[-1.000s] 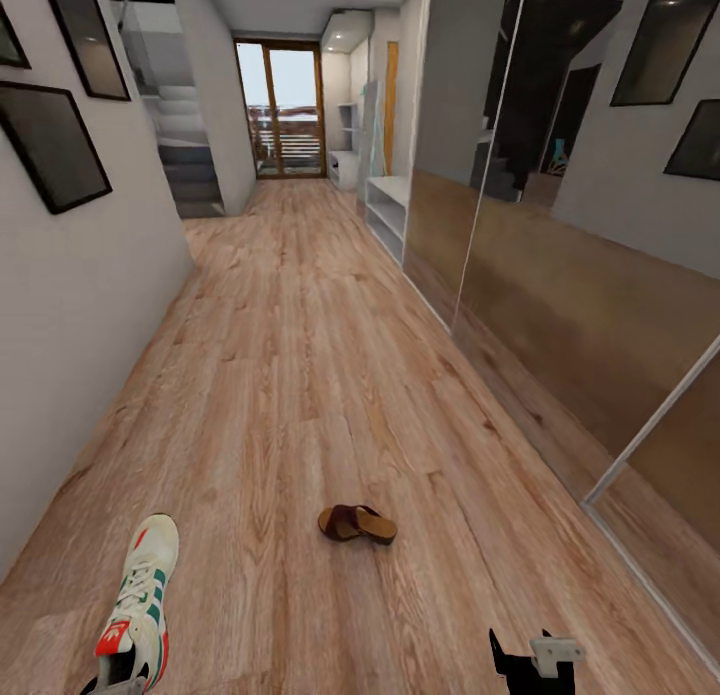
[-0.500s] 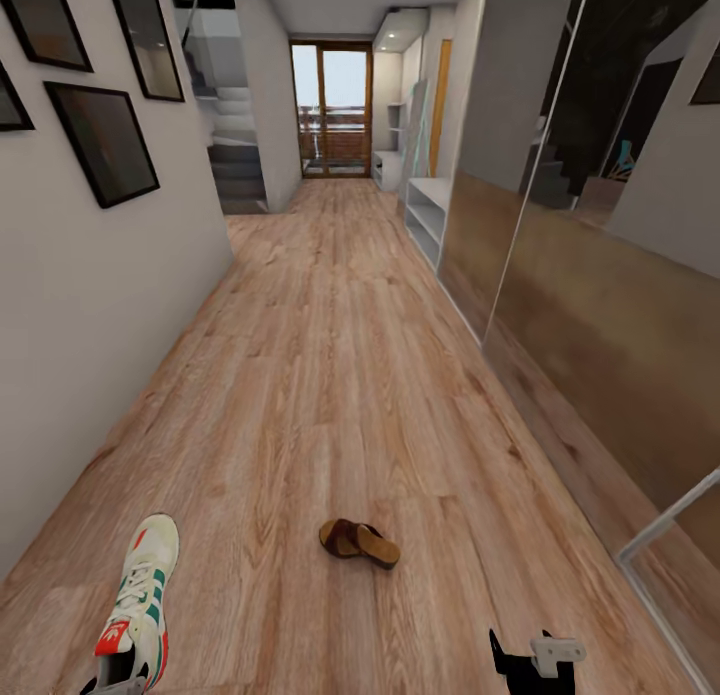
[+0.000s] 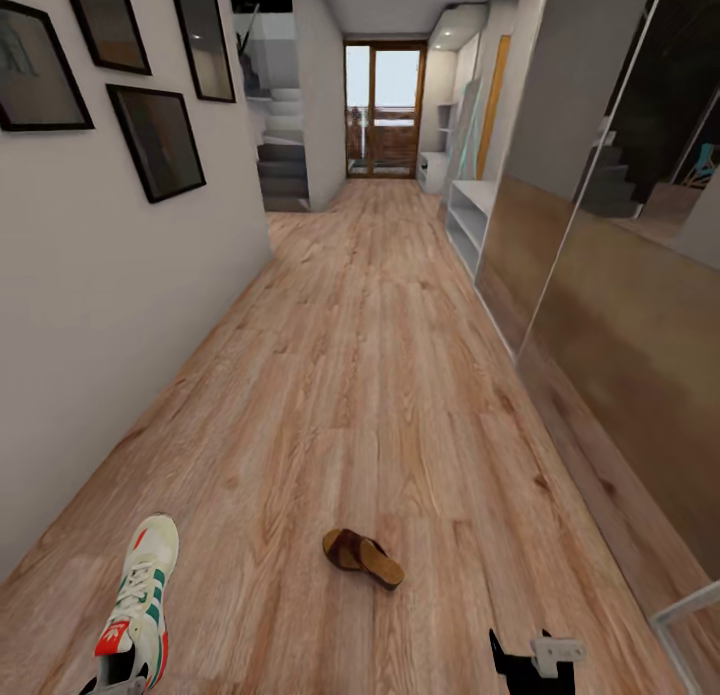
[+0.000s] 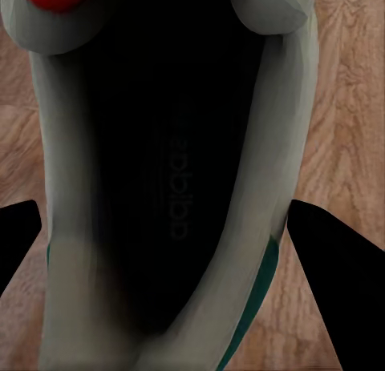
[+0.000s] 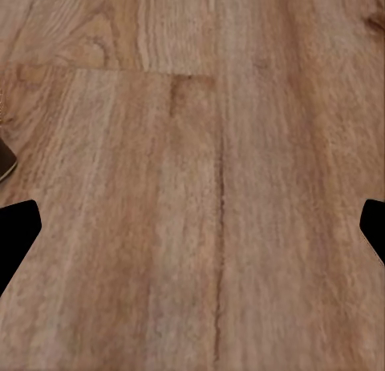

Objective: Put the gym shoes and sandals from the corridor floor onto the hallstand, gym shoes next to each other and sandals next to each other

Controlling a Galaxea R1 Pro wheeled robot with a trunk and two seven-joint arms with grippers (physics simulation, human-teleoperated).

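Note:
A cream-white gym shoe (image 3: 140, 605) with green stripes and a red tongue patch hangs at the lower left of the head view, heel toward me, and my left gripper (image 3: 110, 687) is shut on it. In the left wrist view the gym shoe (image 4: 168, 187) has its dark opening between the black fingers (image 4: 337, 259). One brown sandal (image 3: 363, 557) lies on the corridor floor (image 3: 370, 375) ahead of me. Over bare planks my right gripper (image 3: 530, 665) stands open, its fingertips (image 5: 16, 227) wide apart. The hallstand (image 3: 433, 168) stands far down the corridor on the right.
A plain low white shelf unit (image 3: 466, 220) stands against the right wall, then mirrored wardrobe doors (image 3: 620, 305) run toward me. The left wall (image 3: 110, 275) carries dark picture frames. Stairs (image 3: 283, 165) and a glazed door (image 3: 385, 110) close the far end.
The whole head view has shifted, so the camera has turned; wall and wardrobe slid rightward in it. The gym shoe kept its place in my left gripper. The sandal still lies on the floor.

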